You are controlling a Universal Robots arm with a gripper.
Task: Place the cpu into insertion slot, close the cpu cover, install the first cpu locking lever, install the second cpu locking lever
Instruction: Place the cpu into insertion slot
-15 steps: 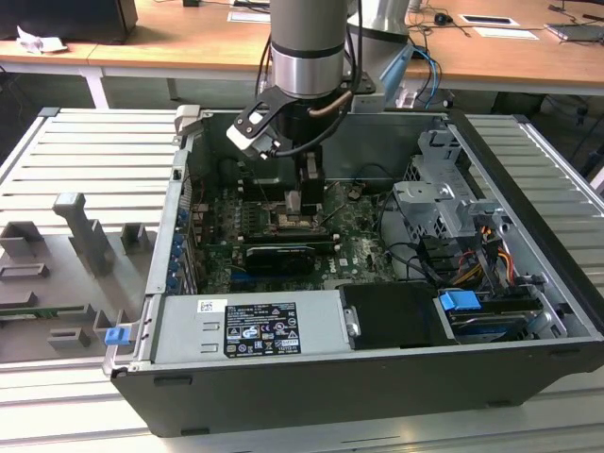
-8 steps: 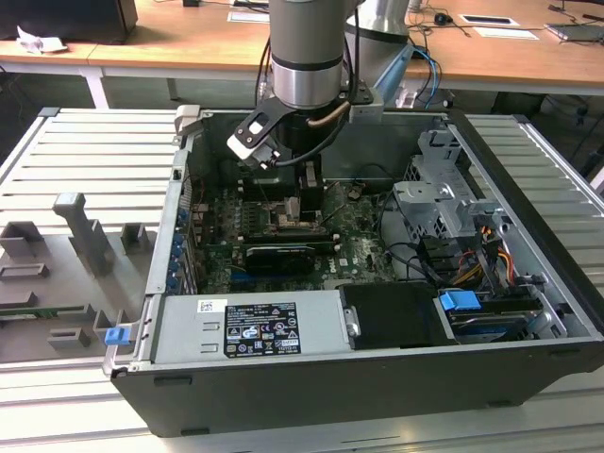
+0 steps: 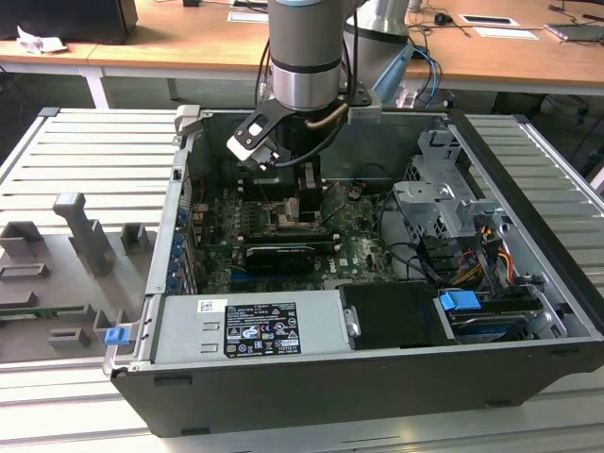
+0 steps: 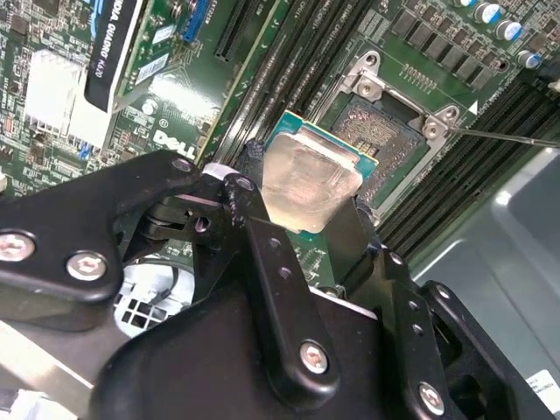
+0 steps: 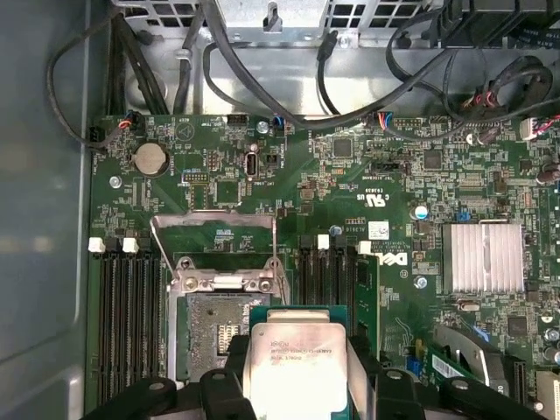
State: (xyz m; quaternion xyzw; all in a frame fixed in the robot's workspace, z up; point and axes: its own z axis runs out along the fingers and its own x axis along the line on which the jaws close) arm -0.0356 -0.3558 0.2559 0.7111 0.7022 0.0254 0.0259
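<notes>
One risk, I'd say: my claw (image 4: 304, 194) pinches the cpu (image 5: 296, 366) by its edges, offset from the insertion slot (image 5: 217, 331) beneath; lowered skewed, it could bend pins. The cpu cover (image 5: 213, 216) stands open beyond.

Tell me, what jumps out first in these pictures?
The black claw grips the cpu, a small silver-faced chip, over the green board. Right beside it sits the insertion slot, open and empty. In the exterior view, the arm reaches down into an opened computer case.
</notes>
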